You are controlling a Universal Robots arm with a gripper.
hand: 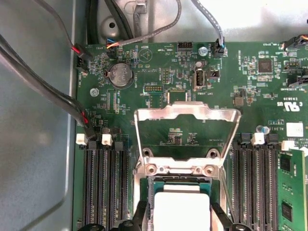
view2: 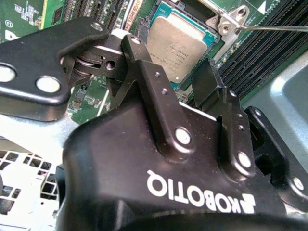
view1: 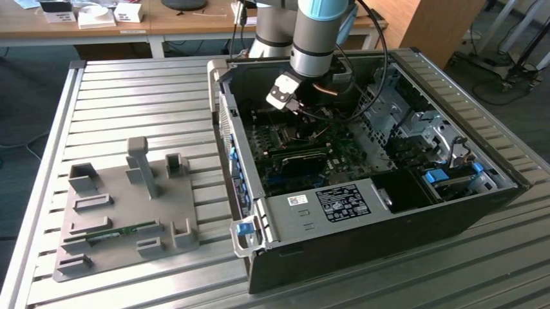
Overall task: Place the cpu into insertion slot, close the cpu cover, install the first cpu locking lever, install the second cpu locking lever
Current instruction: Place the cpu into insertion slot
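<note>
Tool [view1: 297,111] is down inside the open computer case [view1: 361,257], which lies on its side on the slatted table [view1: 129,96]. Arm enters from above, presumably because the green board [hand: 144,72] faces up and the socket is reachable only that way. Chip [hand: 180,209] sits in the socket [hand: 150,199], silver top up, level w/ the rim as far as can be judged. In both wrist views the tool's fingers [view2: 147,84] stand apart, one each side of the chip, w/ a sliver of dark rim between finger and chip edge. Judged released, not clamped, though contact at the tips can't be ruled out. Cover [hand: 216,114] stands swung up on its hinge, window facing the camera, clear of the socket. That is what leaves room for chip and fingers. Cover not yet closed. A thin lever rod [view2: 269,28] runs off from a silver bracket [view2: 231,21] beside the socket. It appears unlatched, but its far end is cut off. Memory slots [hand: 103,187] flank the socket on both sides, close to the fingers, so clearance is tight. Hidden or unclear: part of the chip is cut by the picture edge in the first wrist view. The tool body blocks one side of the socket in the second wrist view. Chip corner mark & pin seating can't be made out. In the exterior view, arm & cables cover the socket area. Grey holder plate [view1: 120,212] lies on the table to the exterior view's left of the case, well apart, not involved.
</note>
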